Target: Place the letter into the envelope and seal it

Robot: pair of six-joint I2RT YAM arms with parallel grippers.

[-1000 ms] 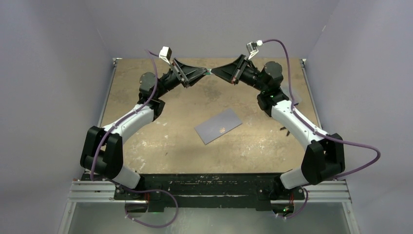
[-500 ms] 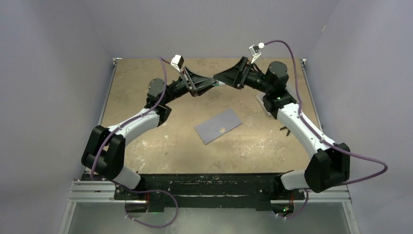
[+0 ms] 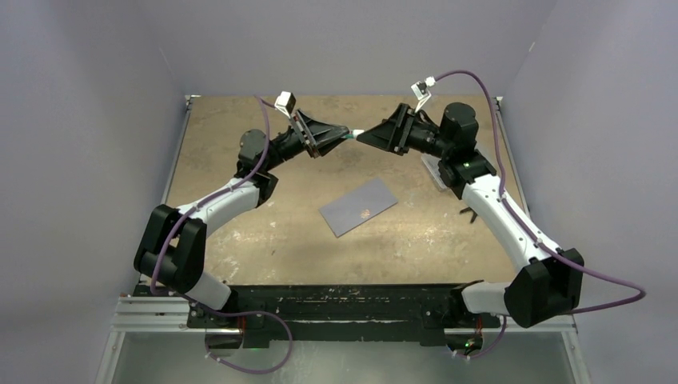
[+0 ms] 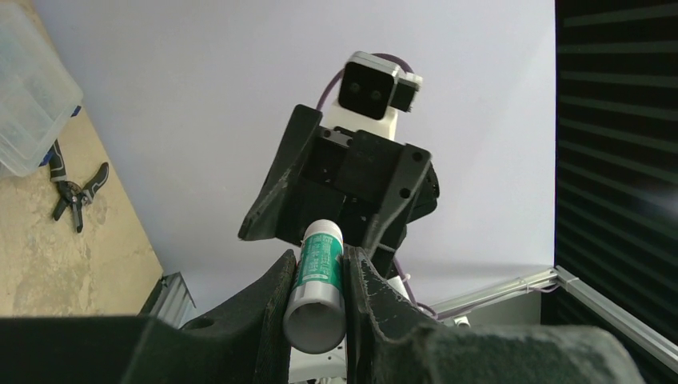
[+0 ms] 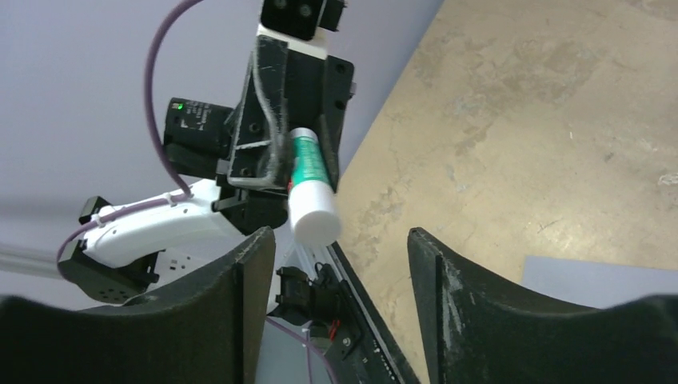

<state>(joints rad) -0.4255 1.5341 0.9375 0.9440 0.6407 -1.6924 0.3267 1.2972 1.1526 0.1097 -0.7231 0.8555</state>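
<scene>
- Left gripper: raised above the table, jaws pinching a glue stick around its green-labelled middle.
- Glue stick: lies along the left jaws. Its grey end sits back between the fingers and its white end sticks out past their tips.
- Right gripper: faces the left one tip to tip, jaws spread wide with the glue stick's white end at their tips. In the right wrist view the stick's white end points at the gap, nearer one finger than the other. Contact cannot be told.
- Envelope: flat on the table, below both sets of jaws and well apart from them, on the base side, skewed to the table edge. One corner shows beyond the right finger.
- Clear box and pliers: on the table behind the right gripper, far from either jaw gap.
</scene>
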